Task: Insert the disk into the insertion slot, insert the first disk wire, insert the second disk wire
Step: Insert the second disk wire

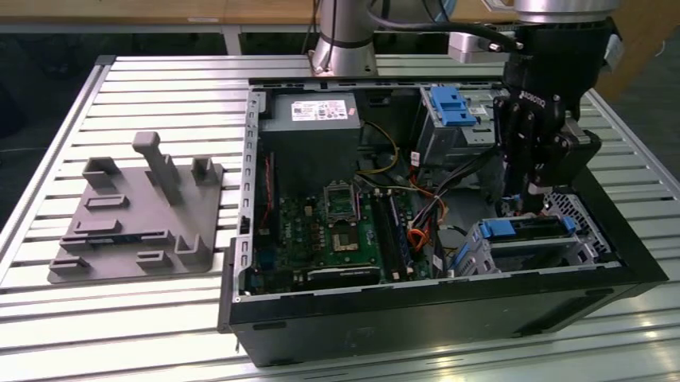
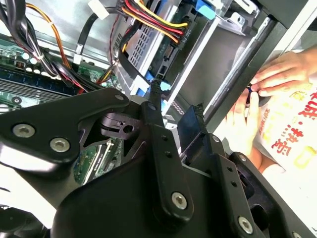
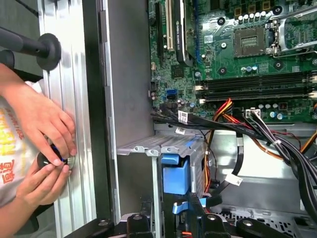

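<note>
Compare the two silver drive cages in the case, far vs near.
Far cage stands taller; near cage sits lower. Far cage carries a blue latch; near cage holds the blue-framed disk. The gripper hangs over the near cage, not the far one. Both are silver sheet metal.

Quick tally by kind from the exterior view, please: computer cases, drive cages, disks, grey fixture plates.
computer case: 1
drive cages: 2, the insertion slot and the taller cage with the blue latch
disk: 1
grey fixture plate: 1
Total: 5
</note>
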`<state>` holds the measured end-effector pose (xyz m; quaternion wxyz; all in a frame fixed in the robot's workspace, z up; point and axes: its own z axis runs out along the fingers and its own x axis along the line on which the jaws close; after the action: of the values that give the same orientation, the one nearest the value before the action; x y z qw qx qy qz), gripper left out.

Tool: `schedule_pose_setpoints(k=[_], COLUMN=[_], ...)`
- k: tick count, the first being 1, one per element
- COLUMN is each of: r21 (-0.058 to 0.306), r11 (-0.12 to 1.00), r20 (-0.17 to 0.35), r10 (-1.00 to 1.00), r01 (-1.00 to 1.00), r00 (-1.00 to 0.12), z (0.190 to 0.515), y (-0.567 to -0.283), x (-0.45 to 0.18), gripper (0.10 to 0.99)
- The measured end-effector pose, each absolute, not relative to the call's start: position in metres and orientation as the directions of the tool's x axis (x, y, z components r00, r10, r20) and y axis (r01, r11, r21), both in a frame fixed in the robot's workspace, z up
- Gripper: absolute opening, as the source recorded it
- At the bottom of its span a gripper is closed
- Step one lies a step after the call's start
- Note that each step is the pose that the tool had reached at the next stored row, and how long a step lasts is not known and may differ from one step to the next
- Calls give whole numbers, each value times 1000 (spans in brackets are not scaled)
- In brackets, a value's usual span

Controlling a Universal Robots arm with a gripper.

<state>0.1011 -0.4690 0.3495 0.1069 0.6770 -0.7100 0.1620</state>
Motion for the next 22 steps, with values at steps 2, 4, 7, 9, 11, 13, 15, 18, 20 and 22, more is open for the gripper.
schedule_pose_setpoints(k=[2,4,7,9,11,13,15,18,20,22], r21=[-85,-86,-86,-86,-86,-87,-87,-87,-87,-88], r11=[31,32,40,45,49,51,51,51,51,50], r20=[375,381,390,399,409,419,425,427,432,441], r10=[-925,-922,-918,-914,-909,-904,-901,-900,-898,-894], r01=[-996,-996,-995,-995,-995,-995,-995,-995,-995,-995], r00=[-61,-63,-71,-76,-80,-83,-84,-84,-84,-84], z=[349,348,347,347,346,346,346,346,346,346], y=[-466,-464,-463,-463,-462,-462,-462,-461,-459,-457], x=[101,101,101,101,101,101,101,101,101,101], gripper=[416,416,416,416,416,416,416,416,416,416])
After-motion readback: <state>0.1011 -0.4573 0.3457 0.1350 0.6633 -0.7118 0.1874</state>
